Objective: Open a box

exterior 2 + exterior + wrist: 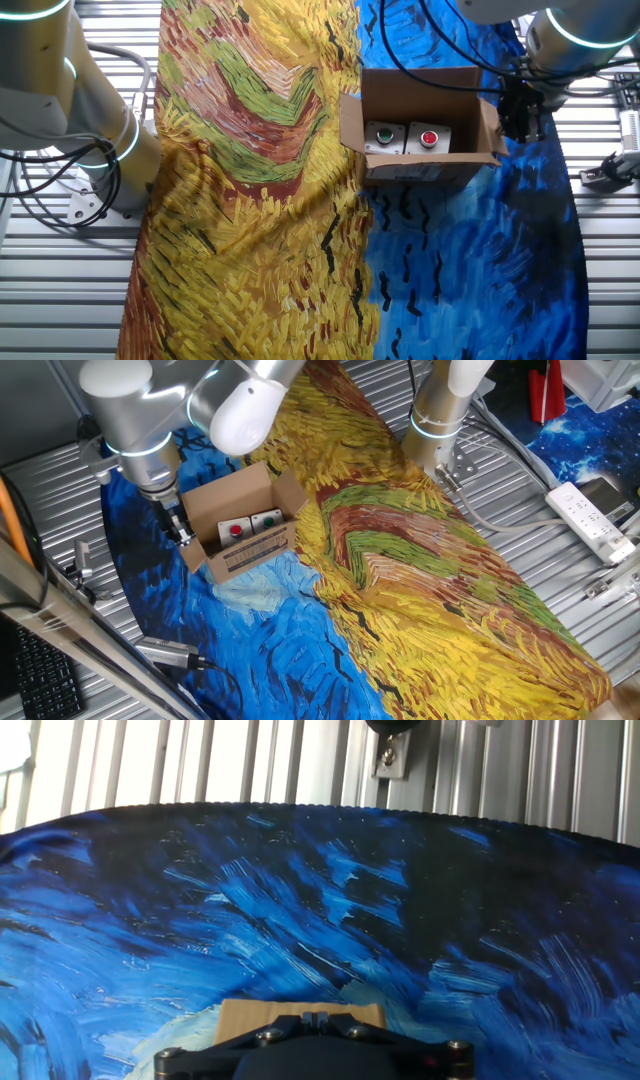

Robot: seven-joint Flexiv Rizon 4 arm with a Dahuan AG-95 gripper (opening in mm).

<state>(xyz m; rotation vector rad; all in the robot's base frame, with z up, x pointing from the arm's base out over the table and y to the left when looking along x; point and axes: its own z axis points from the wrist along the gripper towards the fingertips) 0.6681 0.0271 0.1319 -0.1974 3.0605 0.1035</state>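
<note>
Both fixed views show the box (pixel 243 525) standing open on the cloth-covered desk (pixel 420 590), touching the gripper (pixel 180 528), likely pressing its side flap outward, jaws shut.

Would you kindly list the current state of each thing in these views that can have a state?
box: open, flaps spread outward, upright on the cloth.
red button unit: inside the box, button facing up.
green button unit: inside the box beside the red one, button facing up.
gripper: beside the box's outer flap; shut.
cloth: spread over the table, wrinkled.
power strip: lying on the table edge; whether switched on cannot be told.
</note>
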